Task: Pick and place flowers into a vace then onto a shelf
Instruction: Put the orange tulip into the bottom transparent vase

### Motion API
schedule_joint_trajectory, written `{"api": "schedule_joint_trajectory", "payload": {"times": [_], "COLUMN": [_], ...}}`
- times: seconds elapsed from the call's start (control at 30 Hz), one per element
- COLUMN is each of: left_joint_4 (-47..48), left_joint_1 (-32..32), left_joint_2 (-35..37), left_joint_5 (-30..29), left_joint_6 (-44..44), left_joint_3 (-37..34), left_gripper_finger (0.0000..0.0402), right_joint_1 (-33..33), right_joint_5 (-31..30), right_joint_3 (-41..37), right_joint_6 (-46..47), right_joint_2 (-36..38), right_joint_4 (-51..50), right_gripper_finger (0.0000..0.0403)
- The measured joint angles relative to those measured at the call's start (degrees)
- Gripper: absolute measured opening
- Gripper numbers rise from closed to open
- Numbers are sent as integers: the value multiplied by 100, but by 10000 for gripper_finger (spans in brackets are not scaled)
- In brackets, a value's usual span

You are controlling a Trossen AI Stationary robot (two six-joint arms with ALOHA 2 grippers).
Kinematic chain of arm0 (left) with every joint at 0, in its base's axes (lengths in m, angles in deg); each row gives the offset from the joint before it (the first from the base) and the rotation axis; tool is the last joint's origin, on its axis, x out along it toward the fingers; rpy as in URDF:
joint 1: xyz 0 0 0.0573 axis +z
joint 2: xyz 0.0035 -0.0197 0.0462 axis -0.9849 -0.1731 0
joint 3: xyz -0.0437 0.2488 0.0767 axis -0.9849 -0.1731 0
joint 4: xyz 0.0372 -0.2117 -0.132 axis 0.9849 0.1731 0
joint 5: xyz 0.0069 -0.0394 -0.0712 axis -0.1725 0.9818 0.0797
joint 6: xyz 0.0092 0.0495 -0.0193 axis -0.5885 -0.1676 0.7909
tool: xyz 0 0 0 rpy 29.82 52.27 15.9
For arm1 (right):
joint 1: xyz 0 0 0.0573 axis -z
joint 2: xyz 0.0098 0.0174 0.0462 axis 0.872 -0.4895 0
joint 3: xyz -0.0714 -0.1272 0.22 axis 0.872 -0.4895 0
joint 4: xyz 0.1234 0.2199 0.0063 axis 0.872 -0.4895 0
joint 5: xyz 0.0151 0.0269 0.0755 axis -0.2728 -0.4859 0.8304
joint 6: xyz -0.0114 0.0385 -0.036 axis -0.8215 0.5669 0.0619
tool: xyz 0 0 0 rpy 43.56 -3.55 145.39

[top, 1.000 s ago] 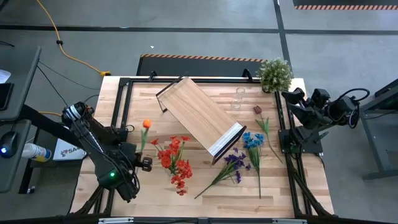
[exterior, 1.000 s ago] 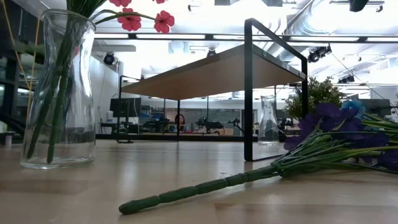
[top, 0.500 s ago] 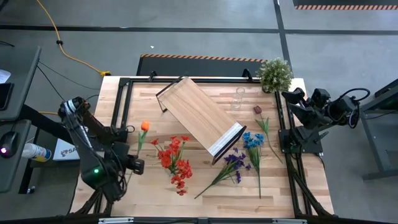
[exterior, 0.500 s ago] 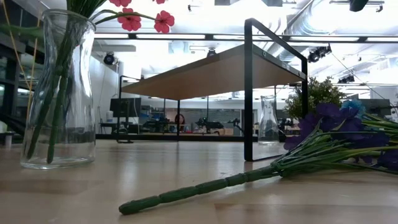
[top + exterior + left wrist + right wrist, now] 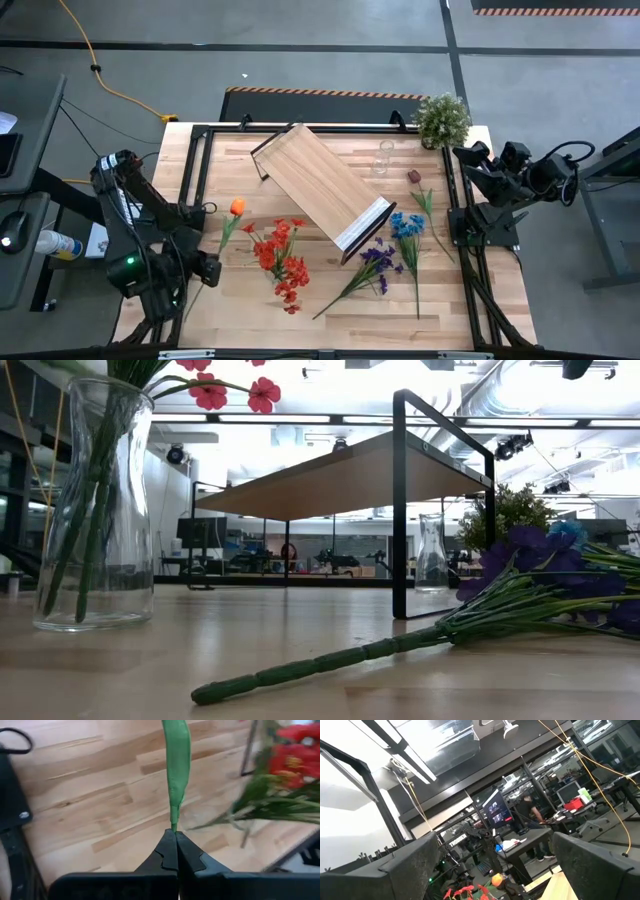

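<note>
My left gripper (image 5: pixel 205 270) is near the table's left edge, shut on the orange flower (image 5: pixel 237 207), whose thin stalk slants from the bloom back to the fingers. The red flowers (image 5: pixel 280 258) stand with their stalks in a glass vase (image 5: pixel 95 510). A second, empty vase (image 5: pixel 385 158) stands beyond the shelf (image 5: pixel 325 187), which sits slantwise on its dark frame mid-table. Blue flowers (image 5: pixel 407 225), purple flowers (image 5: pixel 378 258) and a maroon bloom (image 5: pixel 414 176) lie flat on the boards at the right. My right gripper (image 5: pixel 495 865) waits open, raised at the table's right edge (image 5: pixel 468 157). My left gripper pinches the orange flower's green stalk around its middle between the tips of both shut fingers (image 5: pixel 167 852). The stalk runs straight on from the fingertips, above the boards, toward the bloom. The bloom lies outside the wrist view.
A bushy potted plant (image 5: pixel 442 118) stands at the far right corner. A dark frame (image 5: pixel 200 170) borders the tabletop. The purple flowers' long stalk (image 5: pixel 330 660) lies across the near boards. Bare wood lies between my left gripper and the red flowers.
My left gripper, shut on the orange flower's stalk, has moved toward the table's left edge and a little nearer. The stalk's lower end went with it, so the flower now slants more; the bloom has shifted only slightly.
</note>
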Motion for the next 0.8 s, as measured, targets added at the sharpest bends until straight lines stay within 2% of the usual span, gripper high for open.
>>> {"api": "schedule_joint_trajectory", "payload": {"times": [0.4, 0.8], "left_joint_4": [2, 0], "left_joint_1": [2, 3], "left_joint_2": [0, -61], "left_joint_5": [-1421, -3418], "left_joint_6": [-1116, -2736], "left_joint_3": [860, 1811], "left_gripper_finger": [20, 20], "right_joint_1": [-1, -1], "right_joint_5": [48, 49], "right_joint_3": [2, 1], "right_joint_6": [29, 29], "right_joint_2": [-1, 1], "right_joint_4": [0, -1], "right_gripper_finger": [381, 381]}}
